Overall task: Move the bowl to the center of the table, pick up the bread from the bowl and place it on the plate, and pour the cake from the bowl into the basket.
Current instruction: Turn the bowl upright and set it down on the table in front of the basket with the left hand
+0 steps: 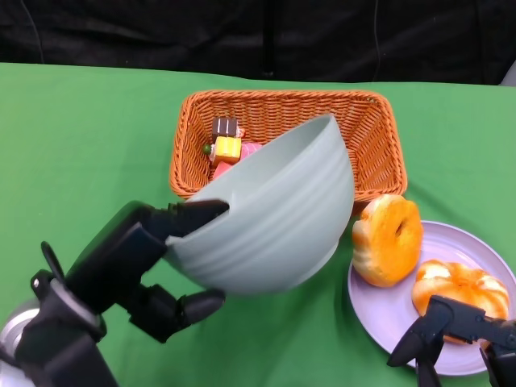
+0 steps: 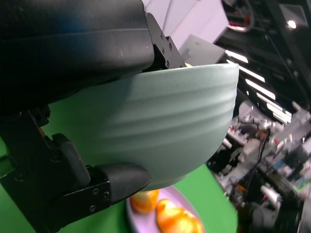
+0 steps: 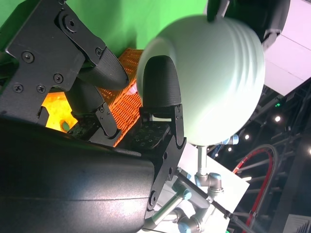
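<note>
Above the green worktop (image 1: 81, 129) your left hand (image 1: 137, 266) holds the pale green bowl (image 1: 274, 218) tipped on its side, fingers (image 1: 197, 216) clamped on its rim and underside, the mouth turned toward the wicker basket (image 1: 367, 129). Toy cake pieces (image 1: 227, 142) already lie in the basket, partly hidden behind the bowl's rim; you can see only part of the bowl's inside. To the right, the lilac plate (image 1: 476, 242) carries two breads: a ring-shaped one (image 1: 389, 239) propped at the plate's far-left edge, just beside the bowl, and a ridged one (image 1: 459, 289) beside it. Your right hand (image 1: 455, 334) hangs above the plate's front edge, cut off by the frame; its fingers (image 1: 423, 330) are nearly shut and hold nothing, one partly hiding the ridged bread. The right wrist view shows those fingers, with the bowl beyond.
</note>
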`<state>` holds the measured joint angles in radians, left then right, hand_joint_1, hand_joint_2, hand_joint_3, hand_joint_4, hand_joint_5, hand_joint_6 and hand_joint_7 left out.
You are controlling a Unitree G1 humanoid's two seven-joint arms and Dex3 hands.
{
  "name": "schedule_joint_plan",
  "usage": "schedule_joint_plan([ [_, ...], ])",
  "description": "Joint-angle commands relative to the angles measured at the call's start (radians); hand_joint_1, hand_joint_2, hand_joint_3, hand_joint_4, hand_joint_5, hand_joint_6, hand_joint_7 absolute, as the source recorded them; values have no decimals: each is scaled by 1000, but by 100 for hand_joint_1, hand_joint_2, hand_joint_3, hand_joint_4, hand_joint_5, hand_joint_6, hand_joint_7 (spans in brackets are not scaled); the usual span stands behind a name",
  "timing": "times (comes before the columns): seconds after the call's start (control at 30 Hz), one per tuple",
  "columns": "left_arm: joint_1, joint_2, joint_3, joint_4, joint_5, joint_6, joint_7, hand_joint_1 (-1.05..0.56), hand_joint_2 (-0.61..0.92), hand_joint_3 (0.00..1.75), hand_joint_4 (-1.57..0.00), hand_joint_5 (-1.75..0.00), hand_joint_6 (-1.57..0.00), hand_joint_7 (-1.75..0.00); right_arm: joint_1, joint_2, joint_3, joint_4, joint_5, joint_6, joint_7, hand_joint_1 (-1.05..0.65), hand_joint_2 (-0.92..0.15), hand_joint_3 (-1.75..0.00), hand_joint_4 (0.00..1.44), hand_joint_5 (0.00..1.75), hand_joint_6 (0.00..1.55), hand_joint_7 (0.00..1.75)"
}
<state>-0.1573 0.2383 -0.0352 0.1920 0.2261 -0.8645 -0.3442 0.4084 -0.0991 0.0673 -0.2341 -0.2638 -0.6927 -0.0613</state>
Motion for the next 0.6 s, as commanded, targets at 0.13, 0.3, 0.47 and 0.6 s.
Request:
schedule_joint_plan([
  [0.13, -21, 75, 46, 75, 333, -231, 240, -21, 25, 160, -108, -175, -82, -175, 16, -1, -9, -30, 11, 8, 1, -5, -15, -173, 89, 174, 84, 134],
  [0.3, -40, 151, 35, 63, 688, -259, 506, -20, 31, 131, -105, -175, -78, -175, 20, 5, -9, -40, 7, 15, -1, -5, -16, -174, 89, 173, 84, 135],
  [0.47, -55, 256, -86, 32, 981, -167, 775, -26, 38, 101, -102, -175, -74, -175, 19, 15, -8, -38, 12, -1, -8, -5, -18, -170, 90, 173, 84, 134],
  [0.6, -56, 332, -199, 2, 1110, -60, 884, -40, 75, 21, -98, -175, -94, -110, 27, 25, -1, -56, 19, 7, -6, -6, -22, -166, 89, 173, 83, 134],
])
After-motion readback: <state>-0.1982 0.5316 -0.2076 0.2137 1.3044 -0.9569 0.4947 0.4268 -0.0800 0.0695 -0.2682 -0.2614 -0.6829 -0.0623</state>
